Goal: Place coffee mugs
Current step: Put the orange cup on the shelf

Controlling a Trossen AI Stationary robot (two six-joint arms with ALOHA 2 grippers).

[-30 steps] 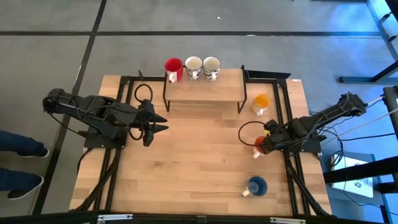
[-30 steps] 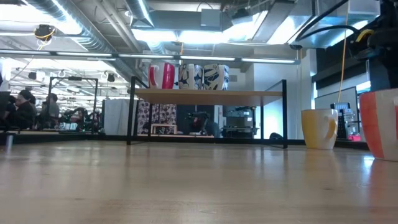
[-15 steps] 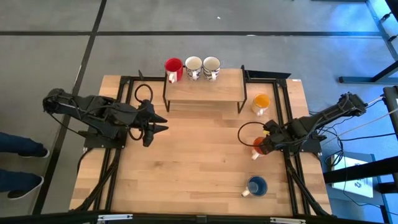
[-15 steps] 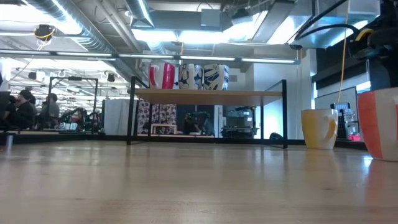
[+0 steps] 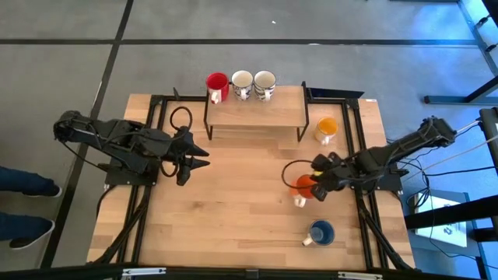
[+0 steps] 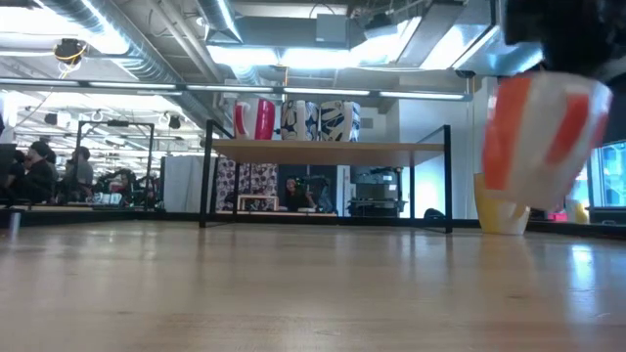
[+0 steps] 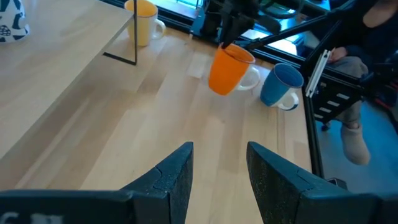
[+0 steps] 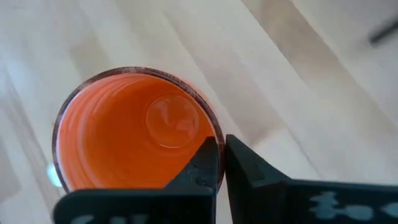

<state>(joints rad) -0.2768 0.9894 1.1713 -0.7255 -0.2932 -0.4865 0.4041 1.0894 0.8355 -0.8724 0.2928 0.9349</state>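
Note:
My right gripper [image 8: 221, 148] is shut on the rim of an orange-red mug [image 5: 301, 187], which hangs tilted above the table right of its middle; the low view shows it off the wood [image 6: 543, 137]. A yellow-orange mug [image 5: 327, 127] stands on its base behind it, and a blue mug [image 5: 320, 232] stands near the front edge. A red mug [image 5: 216, 82] and two white patterned mugs [image 5: 242, 80] [image 5: 264, 80] stand on the shelf [image 5: 255, 109]. My left gripper [image 7: 221, 177] waits open at the left, with nothing between its fingers. My right gripper pinches the orange-red mug's rim [image 8: 210, 121], one finger [image 8: 205, 163] inside the cup and the other [image 8: 244, 167] outside its wall. The fingers come slanting down from above. The mug hangs below them, lifted clear of the table and tilted [image 7: 229, 68].
The wooden shelf on thin black legs [image 6: 328, 150] stands at the table's far middle. A cable [image 5: 289, 173] loops beside my right arm. Bare wood [image 5: 241, 202] spreads over the table's middle and front. A person's legs [image 5: 23, 190] show beyond the left edge.
My right gripper has lifted the orange-red mug off the table and carried it toward the table's left. Its wrist has rolled, and the mug, upright before, now hangs tilted. The other mugs have stayed where they were.

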